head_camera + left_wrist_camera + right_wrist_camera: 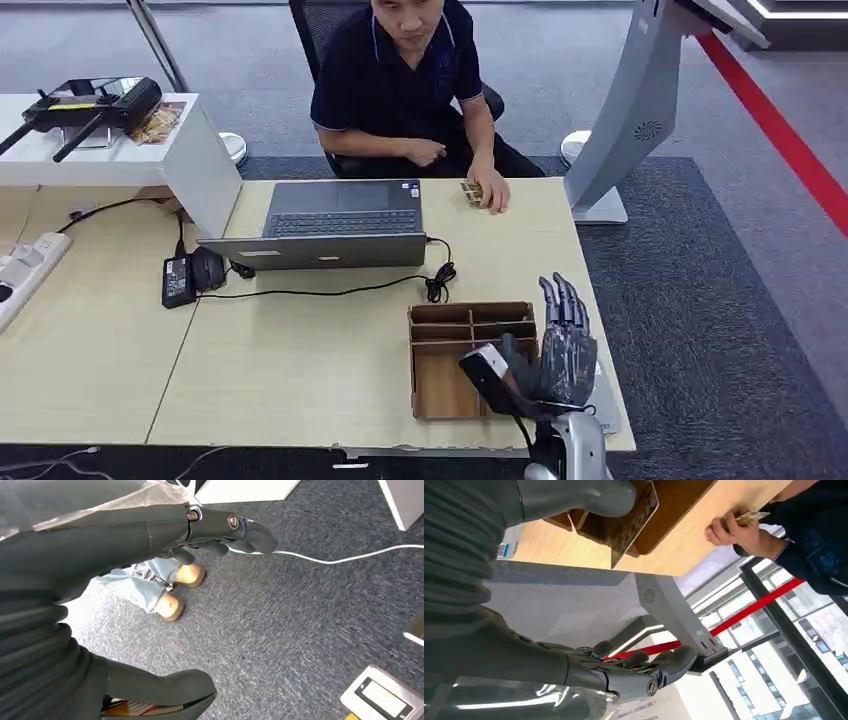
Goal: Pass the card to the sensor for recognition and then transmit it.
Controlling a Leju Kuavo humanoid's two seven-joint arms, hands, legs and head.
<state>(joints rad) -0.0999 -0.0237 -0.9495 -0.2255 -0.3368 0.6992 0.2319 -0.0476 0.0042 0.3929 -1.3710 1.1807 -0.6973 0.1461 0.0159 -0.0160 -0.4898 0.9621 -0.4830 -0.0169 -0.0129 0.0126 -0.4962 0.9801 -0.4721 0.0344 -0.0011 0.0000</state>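
One card point(471, 191) half hidden under person's hand point(490, 193); right hand point(562, 340) empty.

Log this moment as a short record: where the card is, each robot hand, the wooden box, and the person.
card: under the person's hand, a card in its fingers at the far table edge
right robot hand: raised beside the wooden organizer box, fingers apart, holding nothing
left robot hand: hanging over carpet, holding nothing
person: seated behind the laptop

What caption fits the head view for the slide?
Right hand raised open beside the wooden organizer while a seated person holds a card on the desk.
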